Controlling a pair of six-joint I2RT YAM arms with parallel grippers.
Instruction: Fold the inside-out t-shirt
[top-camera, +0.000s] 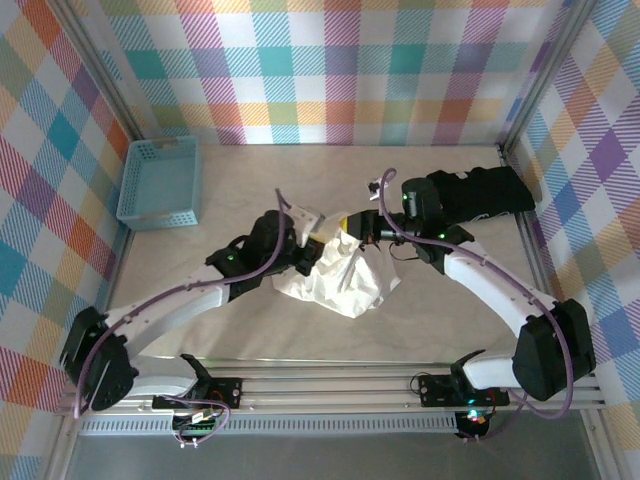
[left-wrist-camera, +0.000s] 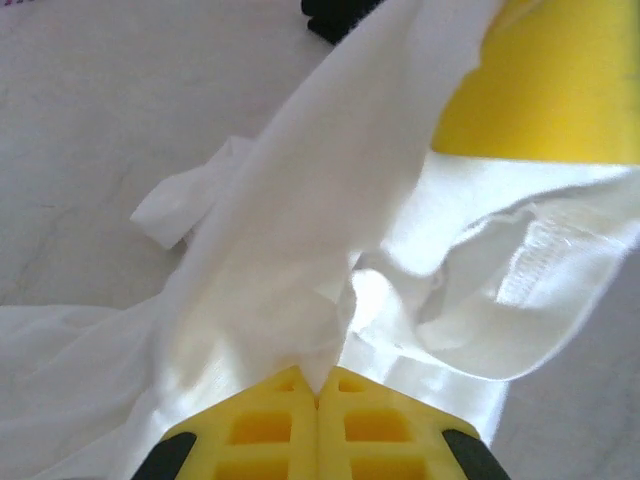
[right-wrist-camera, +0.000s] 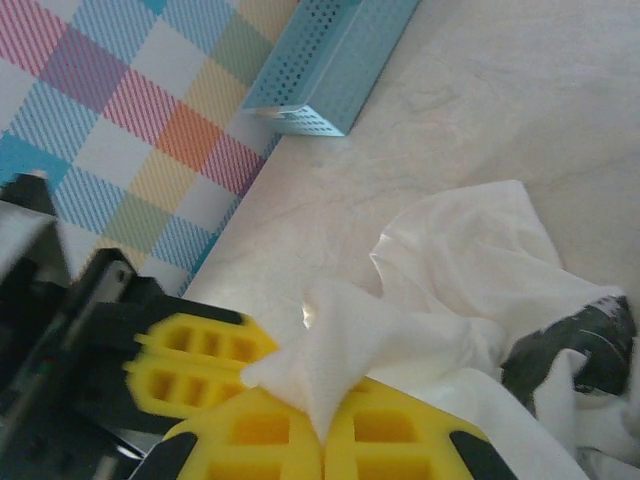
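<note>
The inside-out t-shirt (top-camera: 340, 278) is a bunched white heap at the table's middle, lifted at its upper edge. My left gripper (top-camera: 318, 243) and right gripper (top-camera: 350, 226) meet close together there. In the left wrist view the yellow jaws (left-wrist-camera: 320, 380) are shut on a pinch of the white t-shirt (left-wrist-camera: 330, 200), which stretches up toward the other arm's yellow finger (left-wrist-camera: 540, 90). In the right wrist view the gripper (right-wrist-camera: 322, 425) is shut on a peak of the t-shirt (right-wrist-camera: 470, 260), with the left arm's yellow fingers (right-wrist-camera: 190, 365) just beside it.
A blue perforated basket (top-camera: 160, 182) stands at the far left by the checked wall, also seen as the basket (right-wrist-camera: 330, 60) in the right wrist view. A black folded garment (top-camera: 480, 192) lies at the far right, behind the right arm. Checked walls close in three sides.
</note>
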